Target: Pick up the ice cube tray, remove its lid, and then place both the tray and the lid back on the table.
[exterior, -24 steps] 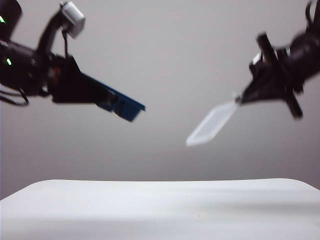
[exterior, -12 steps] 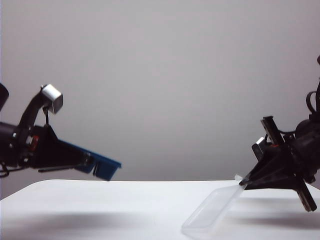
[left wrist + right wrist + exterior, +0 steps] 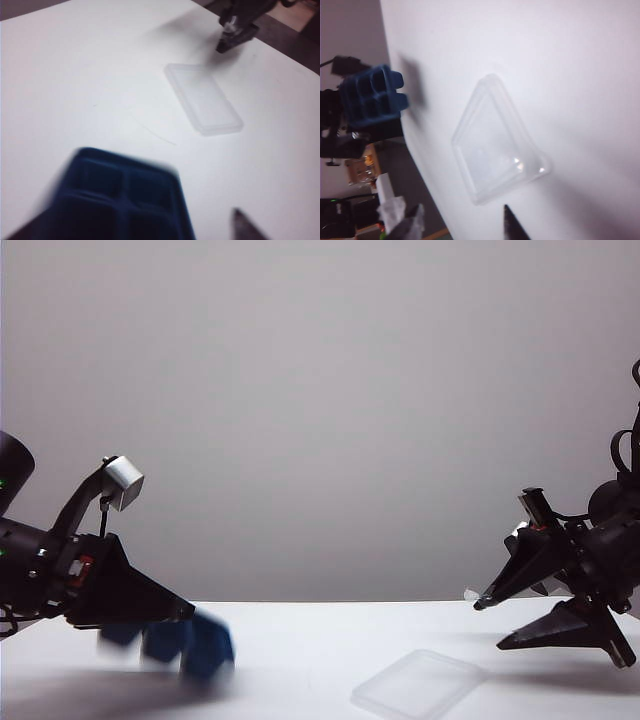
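The small dark navy-blue soft plastic ice cube tray point(image 3: 185, 642) with square compartments sits low at the left, blurred, right at the tip of the left gripper point(image 3: 170, 612); can't tell if it rests on the wide plain white surface point(image 3: 300, 650) or hangs just above it, nor if it is gripped. Left jaws look spread in the left wrist view, one tip showing beside the tray point(image 3: 120, 200), but grip vs. release not readable. The thin flat translucent frosted plastic lid point(image 3: 420, 683) with rounded corners lies flat on the surface, right of centre near the front edge, well apart from the tray. The right gripper point(image 3: 490, 625) hovers just right of the lid, jaws partly open, holding nothing, clear of the lid point(image 3: 495, 142). Step: final placing, lid already down, tray being set down. Next move likely calls for the left jaws to let the tray settle flat, then both arms lifting away without nudging either piece.
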